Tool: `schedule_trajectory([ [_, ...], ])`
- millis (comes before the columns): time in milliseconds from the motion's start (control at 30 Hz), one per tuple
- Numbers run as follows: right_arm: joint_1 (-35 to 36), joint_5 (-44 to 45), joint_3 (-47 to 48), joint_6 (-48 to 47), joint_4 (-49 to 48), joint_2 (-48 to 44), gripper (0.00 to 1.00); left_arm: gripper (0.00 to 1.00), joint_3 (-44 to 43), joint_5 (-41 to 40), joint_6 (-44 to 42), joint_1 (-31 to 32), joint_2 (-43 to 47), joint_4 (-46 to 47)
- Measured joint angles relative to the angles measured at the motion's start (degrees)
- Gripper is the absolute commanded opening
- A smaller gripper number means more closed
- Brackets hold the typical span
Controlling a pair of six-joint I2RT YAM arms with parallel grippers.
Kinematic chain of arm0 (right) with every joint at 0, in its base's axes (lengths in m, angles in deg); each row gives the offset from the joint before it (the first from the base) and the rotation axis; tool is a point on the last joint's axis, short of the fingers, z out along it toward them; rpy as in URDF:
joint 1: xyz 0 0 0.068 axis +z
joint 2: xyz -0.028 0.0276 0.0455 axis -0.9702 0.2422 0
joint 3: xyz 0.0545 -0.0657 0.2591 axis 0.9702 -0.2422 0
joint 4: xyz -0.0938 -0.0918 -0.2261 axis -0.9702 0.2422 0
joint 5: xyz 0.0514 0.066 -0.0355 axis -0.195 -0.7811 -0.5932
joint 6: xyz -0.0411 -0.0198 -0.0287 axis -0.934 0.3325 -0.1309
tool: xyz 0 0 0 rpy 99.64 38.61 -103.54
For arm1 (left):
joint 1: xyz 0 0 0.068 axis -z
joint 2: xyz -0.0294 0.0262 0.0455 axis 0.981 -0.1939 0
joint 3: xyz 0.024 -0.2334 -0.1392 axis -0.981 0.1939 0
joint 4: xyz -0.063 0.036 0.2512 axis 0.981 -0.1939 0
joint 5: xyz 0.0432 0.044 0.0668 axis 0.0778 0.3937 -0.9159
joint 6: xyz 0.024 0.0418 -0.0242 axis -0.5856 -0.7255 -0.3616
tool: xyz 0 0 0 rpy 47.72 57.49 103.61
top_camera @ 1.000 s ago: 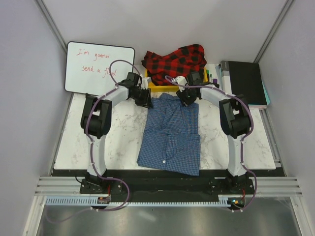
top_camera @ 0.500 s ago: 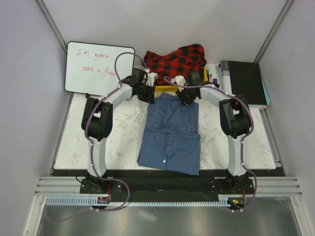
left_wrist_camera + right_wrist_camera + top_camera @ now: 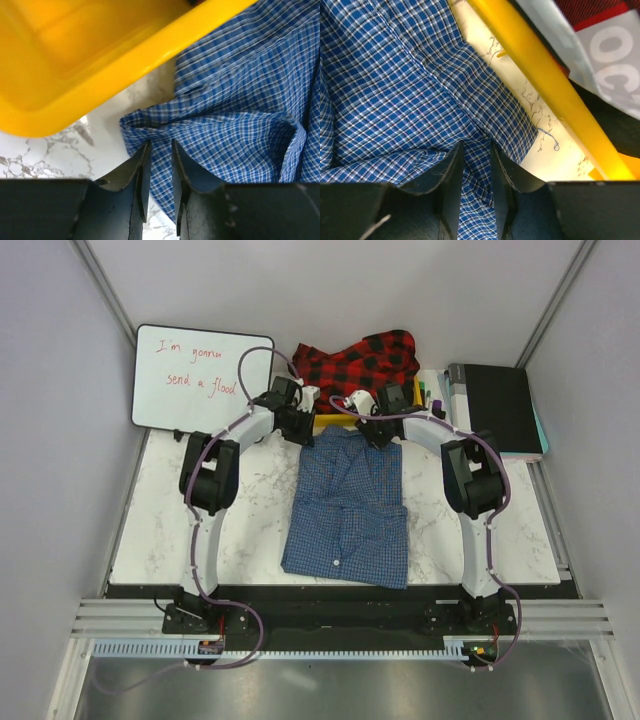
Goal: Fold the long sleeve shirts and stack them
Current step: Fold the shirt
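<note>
At the centre of the top view, you have the blue shirt (image 3: 345, 510) lying flat on the marble table (image 3: 250, 510). It is partly folded into a long panel, with its collar end toward the upper part of the frame and its hem toward the arm bases. Just above it, the red plaid shirt (image 3: 355, 365) sits bunched in a heap over a yellow bin (image 3: 332, 422) at the upper middle of the frame.

Your left gripper (image 3: 300, 426) is at the blue shirt's upper left corner and your right gripper (image 3: 378, 430) is at its upper right corner, both just beside the bin's near rim. In your left wrist view the fingers stand almost together with checked cloth filling the narrow gap. The left gripper is resting on the shirt's folded corner, and the bin fills the upper left of that frame. Your right wrist view shows a like pose: fingers close together, resting on the blue shirt's edge at lower centre, while the bin's rim runs diagonally across the upper right.

A whiteboard (image 3: 203, 375) with red handwriting lies at the upper left of the top view, and a black case (image 3: 493, 407) lies at the upper right.
</note>
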Motion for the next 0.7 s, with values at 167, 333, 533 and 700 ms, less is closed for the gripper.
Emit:
schedule_trajectory([
  [167, 0.04, -1.7, -0.68, 0.83, -0.24, -1.53, 0.5, 0.44, 1.44, 6.03, 1.99, -2.8, 1.09, -0.44],
  [333, 0.04, -6.1, -4.31, 4.96, 1.9, -13.92, 0.51, 0.49, 15.89, 14.78, 4.28, -3.34, 16.63, 2.19],
  [533, 0.11, -17.77, -13.77, 16.2, 1.29, -37.99, 0.45, 0.5, 39.82, 28.52, 15.43, -2.19, 46.34, 12.92],
  [700, 5.07, -30.01, -32.15, 29.38, -3.48, -49.13, 0.44, 0.5, 64.61, 33.31, 29.7, 3.54, 60.24, 23.87],
])
